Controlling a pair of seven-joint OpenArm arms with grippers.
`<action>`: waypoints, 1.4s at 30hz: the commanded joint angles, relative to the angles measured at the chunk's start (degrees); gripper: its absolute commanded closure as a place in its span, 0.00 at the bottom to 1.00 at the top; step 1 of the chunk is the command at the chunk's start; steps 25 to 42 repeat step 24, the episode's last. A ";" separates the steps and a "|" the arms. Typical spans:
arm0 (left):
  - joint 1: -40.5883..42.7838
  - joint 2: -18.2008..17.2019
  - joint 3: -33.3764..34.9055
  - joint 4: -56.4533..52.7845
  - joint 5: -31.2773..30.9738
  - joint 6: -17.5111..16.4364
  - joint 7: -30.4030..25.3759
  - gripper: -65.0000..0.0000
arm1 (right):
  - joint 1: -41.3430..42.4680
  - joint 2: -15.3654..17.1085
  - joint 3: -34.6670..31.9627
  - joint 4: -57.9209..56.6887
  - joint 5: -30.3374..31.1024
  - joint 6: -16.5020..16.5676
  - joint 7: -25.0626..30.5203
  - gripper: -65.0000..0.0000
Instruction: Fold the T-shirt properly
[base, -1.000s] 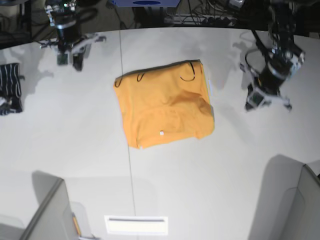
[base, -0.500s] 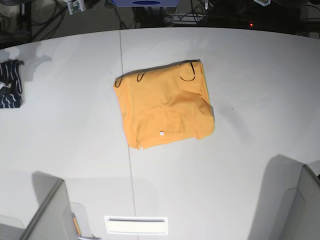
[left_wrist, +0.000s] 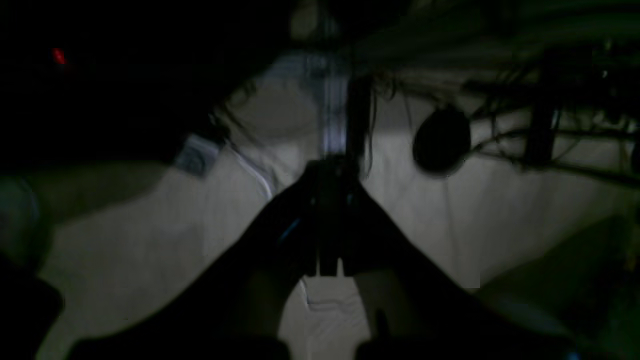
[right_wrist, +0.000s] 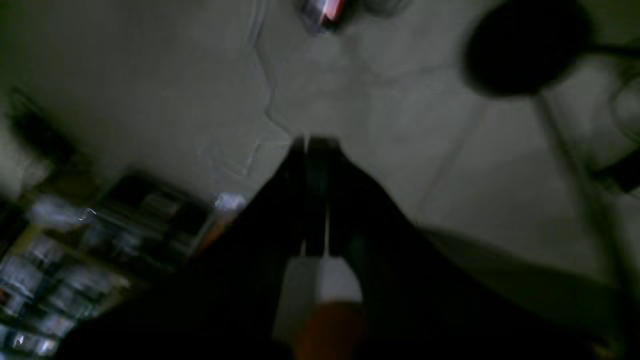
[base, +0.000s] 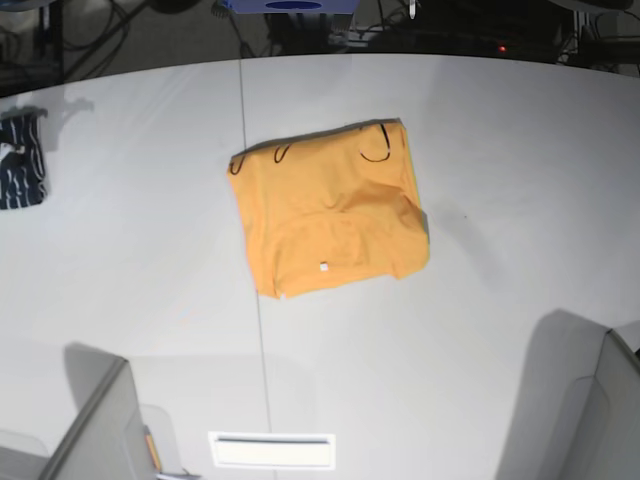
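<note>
The orange-yellow T-shirt (base: 330, 210) lies folded into a rough square near the middle of the white table (base: 500, 200), its small white tag facing up near the front edge. Neither arm shows in the base view. In the left wrist view my left gripper (left_wrist: 327, 170) is shut, its dark fingers pressed together with nothing between them, over a dim floor. The right wrist view is blurred; my right gripper (right_wrist: 312, 145) is shut too and holds nothing. The T-shirt appears in neither wrist view.
A dark navy striped garment (base: 20, 160) lies at the table's far left edge. Cables and equipment (base: 420, 30) sit beyond the back edge. Grey panels (base: 90, 430) stand at the front left and front right corners. A white label (base: 272, 450) lies near the front edge.
Both arms have pulled back off the table and left the base view. The T-shirt has not moved. The striped garment at the left has shifted slightly toward the back.
</note>
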 joint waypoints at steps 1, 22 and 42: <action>-1.40 -1.05 2.70 -3.89 0.09 -0.71 -0.38 1.00 | 1.58 -1.10 -0.47 -5.10 0.37 0.02 2.54 1.00; -21.70 -0.70 32.32 -24.90 -0.35 23.60 0.14 1.00 | 19.60 -7.87 19.31 -48.79 0.55 0.02 38.49 1.00; -22.50 -0.61 32.32 -24.90 -0.43 23.60 0.14 1.00 | 19.87 -7.87 17.91 -48.79 0.55 0.02 38.49 1.00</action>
